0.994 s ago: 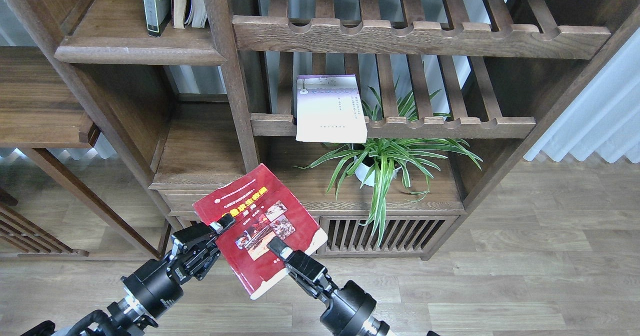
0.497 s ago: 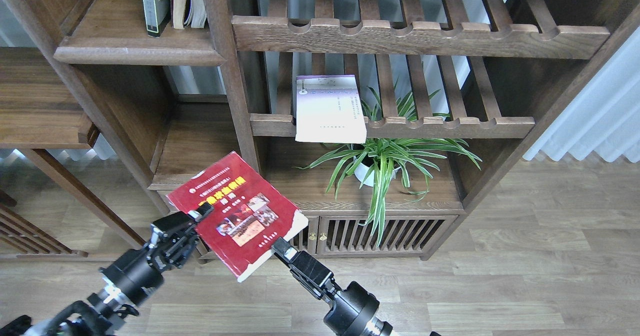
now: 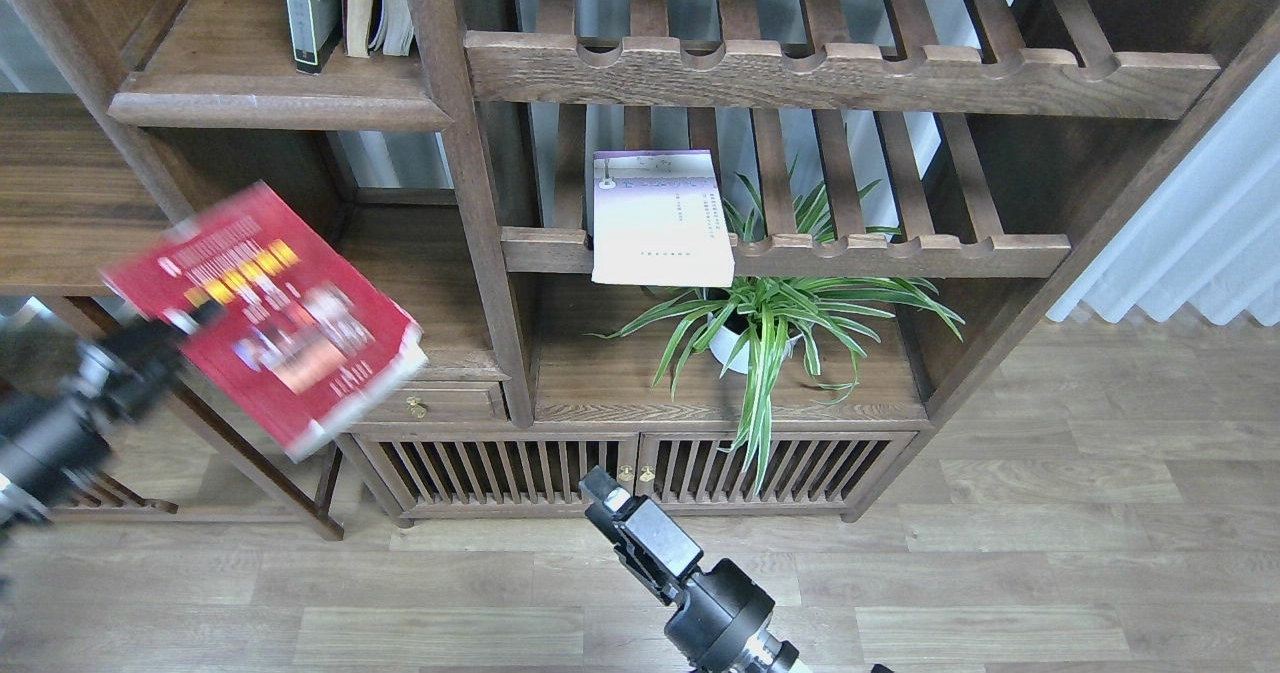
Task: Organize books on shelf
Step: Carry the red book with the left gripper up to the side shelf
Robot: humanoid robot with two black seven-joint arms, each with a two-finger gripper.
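Note:
My left gripper (image 3: 165, 338) is at the left edge, blurred, shut on the lower left edge of the red book (image 3: 265, 313). It holds the book tilted in the air in front of the bookcase's left bay. The dark-grey book with the yellow-green panel (image 3: 308, 3) stands upright on the solid brown shelf (image 3: 270, 103) at top left, beside another book with curled white pages (image 3: 385, 3). The pale lilac-white book (image 3: 660, 218) lies on a slatted rack (image 3: 900, 251) at centre. My right gripper (image 3: 603, 491) is low at centre, empty, apart from the books; its fingers cannot be told apart.
A potted spider plant (image 3: 765, 328) stands on the cabinet top (image 3: 620, 383) under the rack. A second slatted rack (image 3: 840, 73) runs above. Uprights (image 3: 470, 213) divide the bays. A side table (image 3: 60, 203) stands at left. White curtains (image 3: 1200, 243) hang at right.
My left gripper has swung the red book up and far to the left. My right gripper has let go of the book and drawn back down, now empty.

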